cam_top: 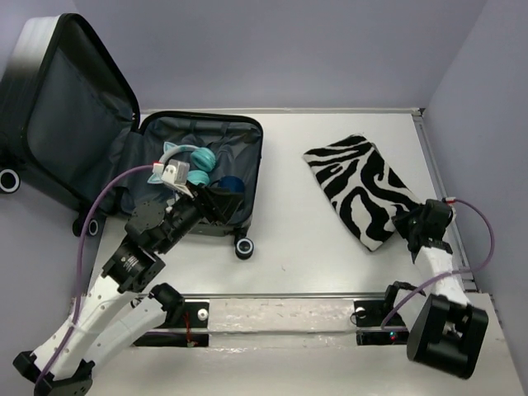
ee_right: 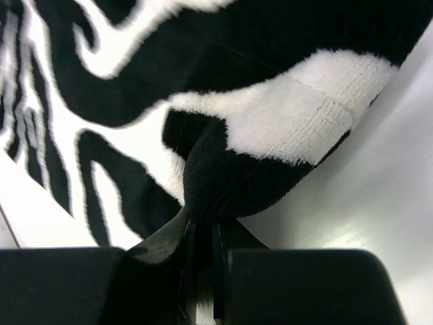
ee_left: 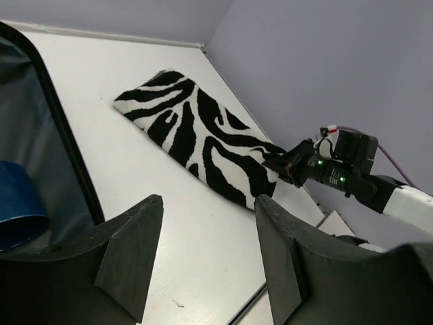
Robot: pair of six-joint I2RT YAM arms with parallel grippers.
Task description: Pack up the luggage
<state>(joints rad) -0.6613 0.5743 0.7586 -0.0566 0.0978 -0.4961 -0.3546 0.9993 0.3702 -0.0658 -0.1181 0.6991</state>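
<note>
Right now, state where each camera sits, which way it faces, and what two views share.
Top external: above and behind the robot, looking down at the table, open luggage and zebra cloth; left arm and right arm show.
Left wrist: beside the luggage, facing across to the cloth; open left claw in front.
Right wrist: low at the cloth's corner; right claw pinching it.
Shared: all three show the cloth.

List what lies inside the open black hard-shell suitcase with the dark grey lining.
Teal headphones and a dark blue round object lie in the suitcase. The left gripper above covers the near part, so anything there is hidden.
</note>
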